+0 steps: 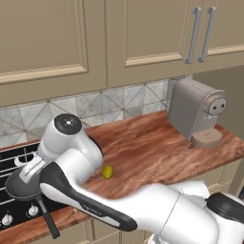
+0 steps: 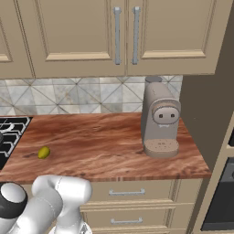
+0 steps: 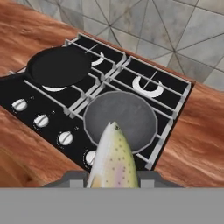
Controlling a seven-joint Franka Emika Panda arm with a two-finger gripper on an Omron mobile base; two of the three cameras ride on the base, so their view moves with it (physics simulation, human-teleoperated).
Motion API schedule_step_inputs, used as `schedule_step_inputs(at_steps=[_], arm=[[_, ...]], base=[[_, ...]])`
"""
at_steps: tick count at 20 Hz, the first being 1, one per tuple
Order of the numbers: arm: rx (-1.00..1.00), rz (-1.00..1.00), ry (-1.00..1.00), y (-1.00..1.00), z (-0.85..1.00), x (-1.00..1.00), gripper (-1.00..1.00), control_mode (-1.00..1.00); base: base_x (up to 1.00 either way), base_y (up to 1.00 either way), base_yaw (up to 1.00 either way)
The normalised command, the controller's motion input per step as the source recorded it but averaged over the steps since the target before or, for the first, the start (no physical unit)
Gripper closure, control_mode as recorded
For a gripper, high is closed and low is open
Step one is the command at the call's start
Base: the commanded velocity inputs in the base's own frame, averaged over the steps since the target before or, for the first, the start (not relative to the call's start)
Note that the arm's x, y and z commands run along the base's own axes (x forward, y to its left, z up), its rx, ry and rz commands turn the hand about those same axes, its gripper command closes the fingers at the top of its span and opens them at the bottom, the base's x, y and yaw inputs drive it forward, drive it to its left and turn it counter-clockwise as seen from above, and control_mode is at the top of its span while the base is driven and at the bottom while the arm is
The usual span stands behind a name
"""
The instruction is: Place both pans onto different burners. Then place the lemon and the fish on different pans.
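Black pan (image 3: 59, 66): seated on the hob's left-hand burner as seen from the hand view; round, all black, empty.
Knobs (image 3: 41, 120): row of pale round dials along the hob's near edge, below both pans; also seen at the lower left of the left base view.
Hob (image 3: 173, 87): black, pale grey wire grates, set into the counter beside the tiled wall.
Bare burners (image 3: 148, 86): silvery ring visible under the grate beyond the grey pan; a second ring partly covered by the black pan's far rim.
Grey pan (image 3: 135, 114): on the burner to the right of the black pan, near the hob's front edge; grey inside, nothing resting on its floor.
Fish (image 3: 113, 162): silvery with yellow flank and dark speckles, rising from the bottom of the hand view, head overlapping the grey pan's near rim; above the pan, not lying in it.
Gripper (image 3: 112, 180): fingers pinching the fish; tips hidden behind its body.
Lemon (image 1: 107, 171): small, yellow-green, lying on the counter just right of the hob, apart from both pans; same fruit at the left of the right base view (image 2: 44, 152).
Counter (image 1: 157, 143): reddish wood grain.
Coffee machine (image 2: 159, 121): beige, upright at the counter's right end, well apart from the lemon.
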Motion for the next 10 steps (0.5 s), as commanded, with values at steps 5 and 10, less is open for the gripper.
schedule_step_inputs(at_steps=[5, 10], arm=[[-0.02, 0.0, 0.01, 0.08, -0.22, 0.18, 1.0, -1.0], [-0.02, 0.0, 0.01, 0.09, -0.25, 0.24, 1.0, -1.0]], base=[[0.0, 0.0, 0.0], [0.0, 0.0, 0.0]])
